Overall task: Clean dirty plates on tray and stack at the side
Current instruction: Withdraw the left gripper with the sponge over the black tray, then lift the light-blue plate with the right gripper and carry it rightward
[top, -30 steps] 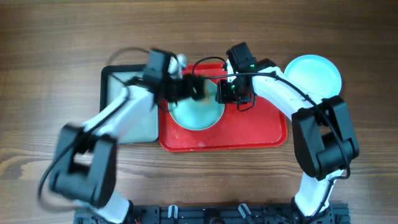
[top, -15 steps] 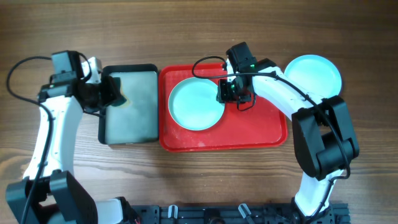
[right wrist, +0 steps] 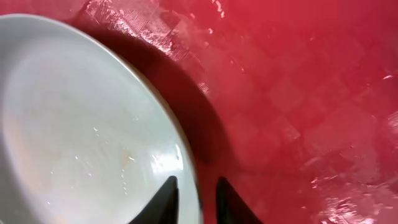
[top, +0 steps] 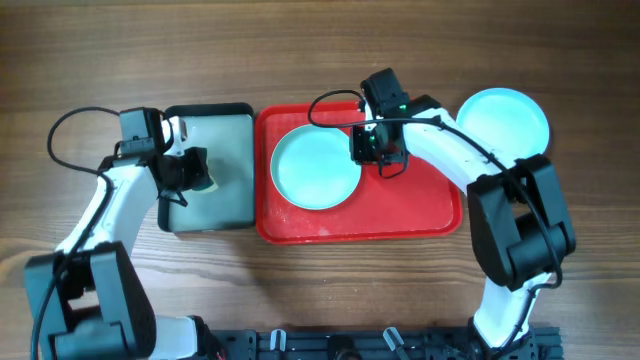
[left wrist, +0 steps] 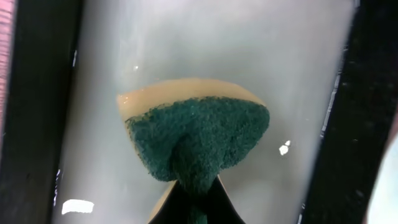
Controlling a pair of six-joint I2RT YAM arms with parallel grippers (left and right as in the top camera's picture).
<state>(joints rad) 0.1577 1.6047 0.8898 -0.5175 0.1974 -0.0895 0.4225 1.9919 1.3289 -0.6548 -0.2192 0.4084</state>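
Note:
A pale turquoise plate (top: 316, 168) lies on the left half of the red tray (top: 420, 200). My right gripper (top: 366, 148) is closing on its right rim; in the right wrist view its fingers (right wrist: 196, 200) straddle the rim of the plate (right wrist: 74, 124) over the wet tray (right wrist: 298, 93). Another turquoise plate (top: 505, 120) rests on the table right of the tray. No white plate can be made out. My left gripper (top: 197, 172) is shut on a green and yellow sponge (left wrist: 196, 137) over the black-rimmed tray (top: 230, 150).
The black-rimmed tray with grey-green inside (left wrist: 186, 43) stands against the red tray's left edge. Bare wooden table lies in front and to both sides. Cables run above each arm.
My left arm left the plate on the red tray with the sponge, swung out to the left, and now hangs over the black-rimmed tray. The right arm and plate have not moved.

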